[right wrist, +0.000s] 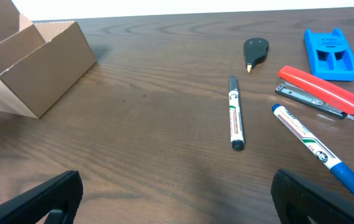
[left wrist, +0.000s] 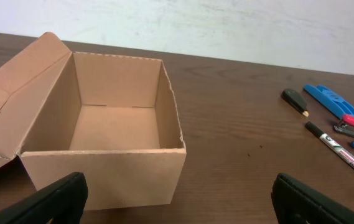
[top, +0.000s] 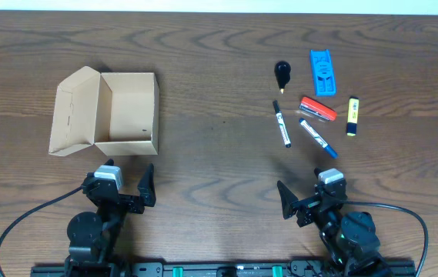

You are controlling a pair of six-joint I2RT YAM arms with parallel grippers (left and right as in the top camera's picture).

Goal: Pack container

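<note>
The task is at its very beginning, as far as I can judge. The container stands on the left part of the table, with its lid flap folded open to the left side. In the left wrist view its inside is bare, so nothing is packed yet.

All the things to pack lie in a group on the right part of the table, well apart from the container: a black-capped marker, a blue-capped marker, a red stapler, a yellow highlighter, a blue plastic piece and a small black thing that I cannot name for sure.

The left gripper is near the front of the container, its fingers wide apart and holding nothing. The right gripper is just in front of the markers, also spread wide and empty.

What is left is everything: to pick each thing, carry it over, drop it in, and probably fold the flap down.
</note>
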